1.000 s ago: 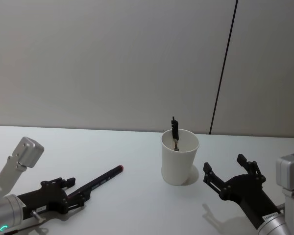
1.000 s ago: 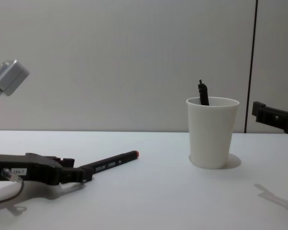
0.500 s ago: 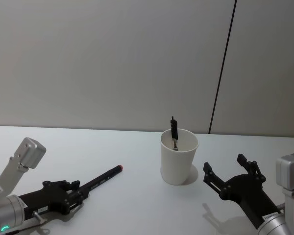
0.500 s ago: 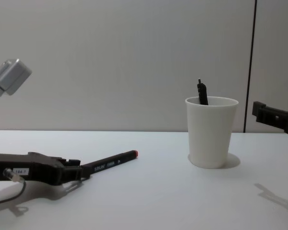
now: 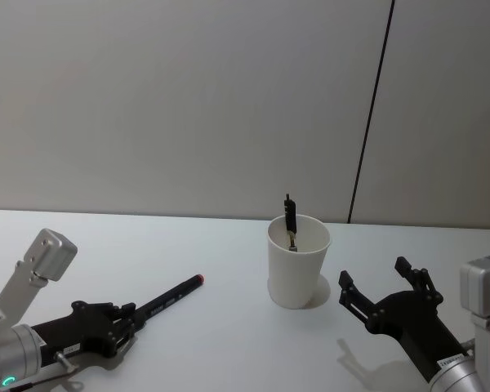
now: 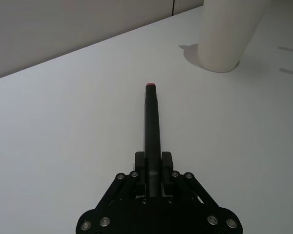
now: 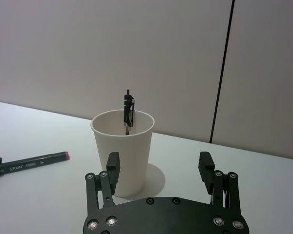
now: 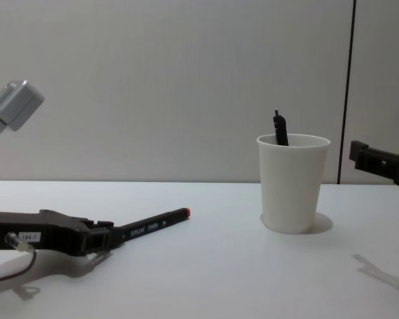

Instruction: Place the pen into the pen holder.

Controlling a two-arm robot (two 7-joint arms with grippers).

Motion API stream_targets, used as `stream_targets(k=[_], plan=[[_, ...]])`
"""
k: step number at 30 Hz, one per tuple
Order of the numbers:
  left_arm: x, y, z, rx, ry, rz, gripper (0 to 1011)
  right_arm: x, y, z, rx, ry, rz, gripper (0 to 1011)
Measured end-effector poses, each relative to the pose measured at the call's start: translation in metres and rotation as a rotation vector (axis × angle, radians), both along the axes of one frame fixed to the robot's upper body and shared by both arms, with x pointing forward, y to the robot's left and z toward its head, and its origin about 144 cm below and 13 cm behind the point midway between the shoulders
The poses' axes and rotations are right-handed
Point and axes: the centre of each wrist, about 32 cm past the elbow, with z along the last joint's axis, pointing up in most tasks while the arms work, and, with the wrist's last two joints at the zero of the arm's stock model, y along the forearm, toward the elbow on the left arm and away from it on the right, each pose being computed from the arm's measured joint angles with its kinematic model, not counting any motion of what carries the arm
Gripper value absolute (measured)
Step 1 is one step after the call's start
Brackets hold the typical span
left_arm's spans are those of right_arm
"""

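Observation:
A black pen [image 5: 170, 300] with a red end cap lies on the white table, left of the pen holder [image 5: 298, 265], a white paper cup. My left gripper [image 5: 124, 320] is low over the table and shut on the pen's rear end; in the left wrist view the pen [image 6: 151, 126] runs out between the fingers [image 6: 141, 165] toward the cup [image 6: 227, 39]. A second black pen [image 5: 289, 216] stands inside the cup. My right gripper [image 5: 373, 273] hovers open just right of the cup, nothing between its fingers.
The white table [image 5: 229, 343] stretches between the lying pen and the cup. A plain grey wall with a dark vertical seam [image 5: 369, 139] stands behind.
The left gripper has closed on the pen. The pen, the cup and the right gripper have stayed put.

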Motion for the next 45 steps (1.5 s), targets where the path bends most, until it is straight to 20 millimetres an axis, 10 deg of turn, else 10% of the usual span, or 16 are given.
stream_targets(k=[45], plan=[[-0.006,-0.026,0.032,-0.307,-0.355,-0.219,197,0.0,0.0,0.0,0.0,0.0,0.0,1001]])
